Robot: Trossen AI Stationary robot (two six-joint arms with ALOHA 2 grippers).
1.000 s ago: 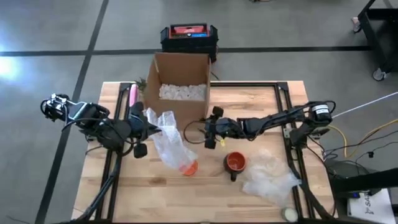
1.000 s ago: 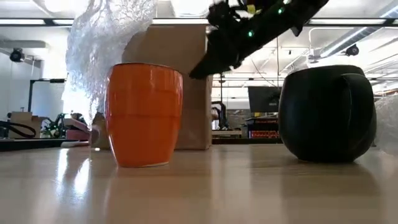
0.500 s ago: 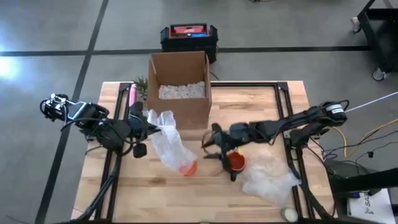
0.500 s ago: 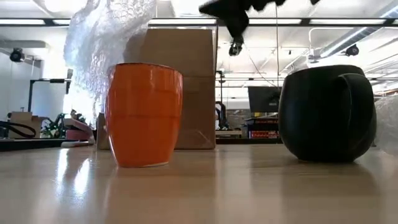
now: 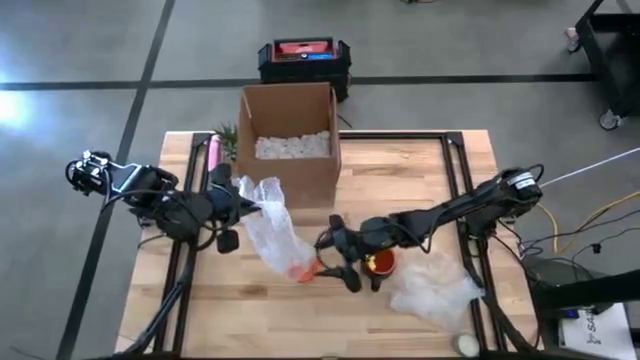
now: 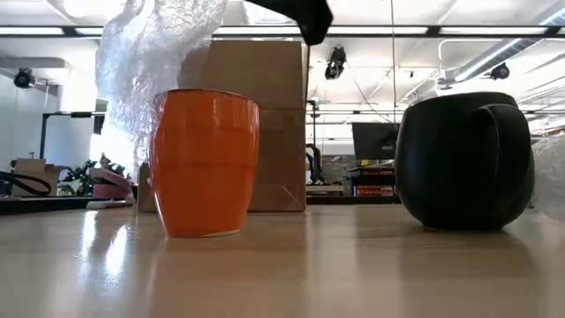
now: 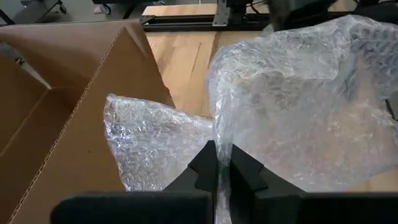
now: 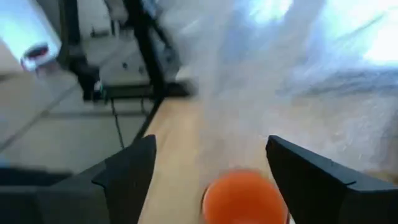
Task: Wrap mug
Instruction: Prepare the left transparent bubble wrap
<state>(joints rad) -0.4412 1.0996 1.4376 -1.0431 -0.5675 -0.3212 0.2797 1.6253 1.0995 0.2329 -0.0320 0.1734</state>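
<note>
An orange mug (image 5: 306, 268) stands upright on the table, also seen in the low view (image 6: 205, 163). A sheet of clear bubble wrap (image 5: 272, 228) runs from my left gripper (image 5: 243, 207) down to the mug and rises behind it (image 6: 150, 62). My left gripper is shut on the wrap. My right gripper (image 5: 336, 264) hangs open just to the right of the orange mug and above its rim; in the right wrist view (image 8: 217, 177) the mug (image 8: 244, 196) shows between its fingers. A dark mug (image 5: 378, 262) with an orange inside stands to the right. My left gripper pinches the bubble wrap between its two fingers at a gathered part of the sheet's upper end (image 7: 216, 154). The fingers come level from the table's left. The sheet is held up off the table there and slopes down toward the orange mug.
An open cardboard box (image 5: 288, 140) with white filler stands at the far middle. A second piece of bubble wrap (image 5: 435, 285) lies at the near right. A pink object (image 5: 213, 150) lies left of the box. A black and red case (image 5: 303, 58) sits on the floor beyond.
My right gripper has gone from beside the box toward the table's near edge and left, passing over the dark mug to the orange mug. The cardboard box has turned a little and now stands square to the table. My left gripper and the wrap have kept still.
</note>
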